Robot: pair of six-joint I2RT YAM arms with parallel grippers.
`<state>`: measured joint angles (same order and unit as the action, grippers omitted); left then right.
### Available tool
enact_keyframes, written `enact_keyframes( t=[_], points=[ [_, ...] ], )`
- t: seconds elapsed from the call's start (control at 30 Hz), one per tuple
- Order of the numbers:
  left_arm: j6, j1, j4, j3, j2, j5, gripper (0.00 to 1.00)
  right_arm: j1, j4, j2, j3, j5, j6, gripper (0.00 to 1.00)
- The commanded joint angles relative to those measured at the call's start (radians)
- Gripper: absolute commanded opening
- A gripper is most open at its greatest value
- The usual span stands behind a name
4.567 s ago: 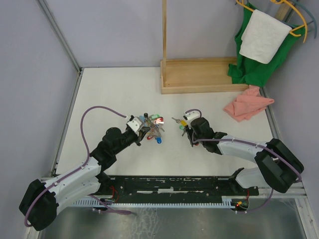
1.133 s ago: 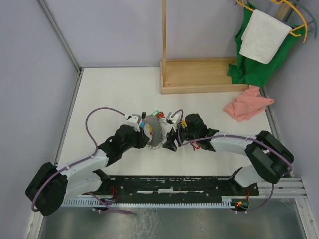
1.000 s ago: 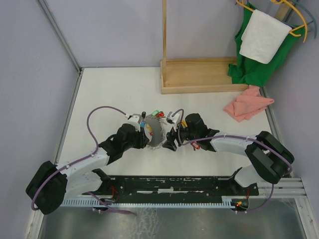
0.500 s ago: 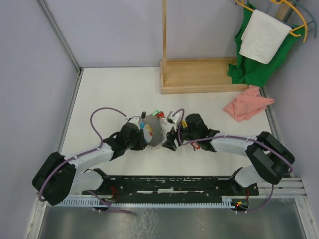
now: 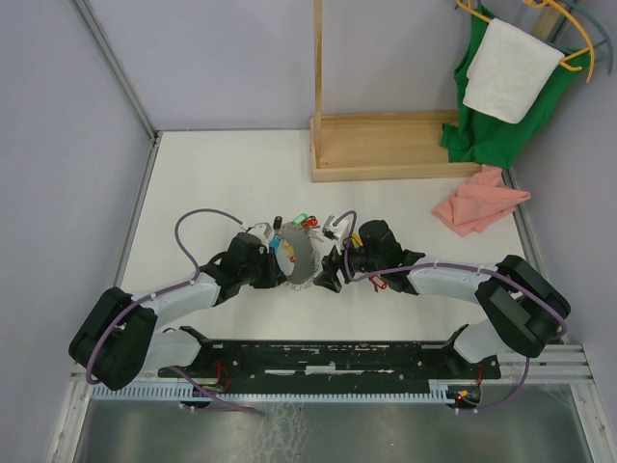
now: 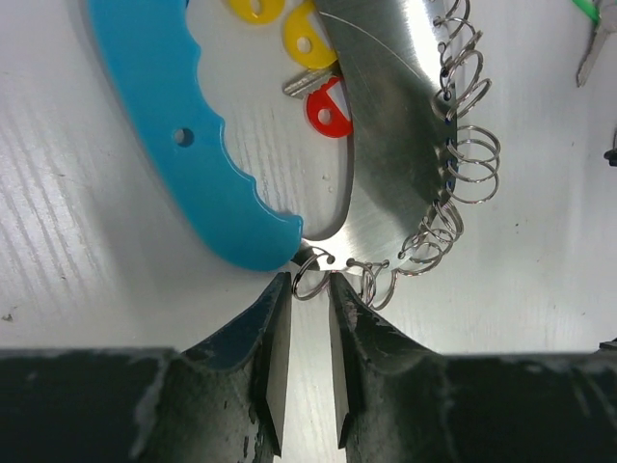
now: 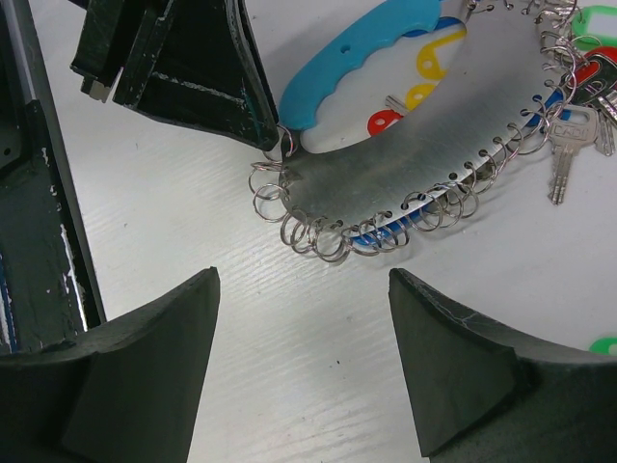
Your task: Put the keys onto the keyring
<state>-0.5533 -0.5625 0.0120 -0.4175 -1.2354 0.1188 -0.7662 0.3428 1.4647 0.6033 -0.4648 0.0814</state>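
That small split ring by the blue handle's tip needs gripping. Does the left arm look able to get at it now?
Probably yes: the left gripper has a fingertip either side of the split ring, with nothing between. The blue handle of the keyring and neighbouring rings crowd it closely, though.

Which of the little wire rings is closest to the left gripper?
The end ring, where the blue handle meets the metal plate, sits between the fingertips of the left gripper; the other rings curl along the plate's edge.

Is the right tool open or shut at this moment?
Open. In the right wrist view the right tool has its fingers far apart, and nothing is held between them.
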Motion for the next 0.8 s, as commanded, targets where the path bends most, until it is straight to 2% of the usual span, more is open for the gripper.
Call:
enact_keyframes(
  t=[0.0, 0.43, 0.6, 0.63, 0.67, 0.77],
  points=[
    [-0.031, 0.002, 0.046, 0.007, -0.003, 0.035, 0.28, -0.009, 0.028, -0.033, 0.006, 0.005, -0.007, 0.79],
    [-0.029, 0.003, 0.075, 0.005, -0.054, 0.046, 0.24, -0.014, 0.017, -0.032, 0.010, 0.004, -0.012, 0.79],
    [-0.031, 0.002, 0.081, 0.009, -0.043, 0.060, 0.12, -0.015, 0.007, -0.034, 0.014, 0.015, -0.013, 0.79],
    [-0.029, 0.003, 0.078, 0.013, -0.034, 0.058, 0.05, -0.015, 0.004, -0.038, 0.013, 0.022, -0.015, 0.80],
    [-0.026, 0.003, 0.076, 0.015, -0.023, 0.053, 0.03, -0.015, 0.000, -0.043, 0.011, 0.031, -0.017, 0.79],
    [0.009, 0.002, 0.079, 0.023, 0.025, 0.037, 0.03, -0.015, -0.001, -0.069, 0.004, 0.049, -0.018, 0.80]
  ],
)
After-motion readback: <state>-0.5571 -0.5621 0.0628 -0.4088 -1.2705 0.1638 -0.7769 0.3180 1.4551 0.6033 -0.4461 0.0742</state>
